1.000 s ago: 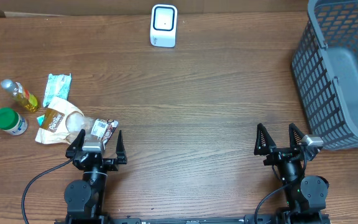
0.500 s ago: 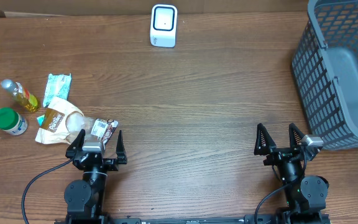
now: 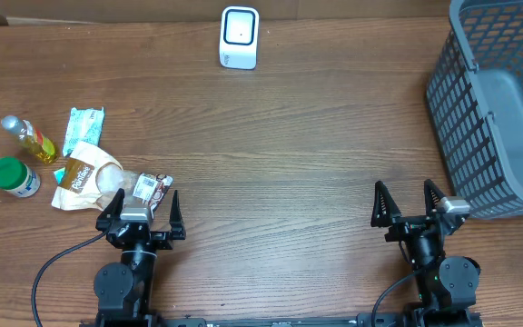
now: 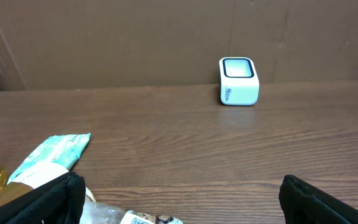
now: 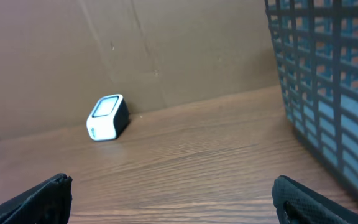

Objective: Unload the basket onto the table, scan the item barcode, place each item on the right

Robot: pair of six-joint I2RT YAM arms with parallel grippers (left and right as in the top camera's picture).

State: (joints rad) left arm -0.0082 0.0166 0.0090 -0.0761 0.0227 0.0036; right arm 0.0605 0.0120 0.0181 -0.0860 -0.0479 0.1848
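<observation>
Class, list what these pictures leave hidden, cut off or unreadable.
- Snack bar: overhead, partly covered by the left gripper; left wrist, cut by the bottom edge.
- Barcodes: overhead, too small on every item.
- Basket: overhead, cut by the right edge; right wrist, only mesh wall shows.
- Bottle: left wrist, cut by the left edge.

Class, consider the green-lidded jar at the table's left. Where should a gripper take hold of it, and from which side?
Probably the round white body below the lid of the green-lidded jar, jaws across its width. It seems upright, so come low from the robot's edge: the yellow bottle sits behind it, the tan pouch to its right. The open left gripper is nearer.
</observation>
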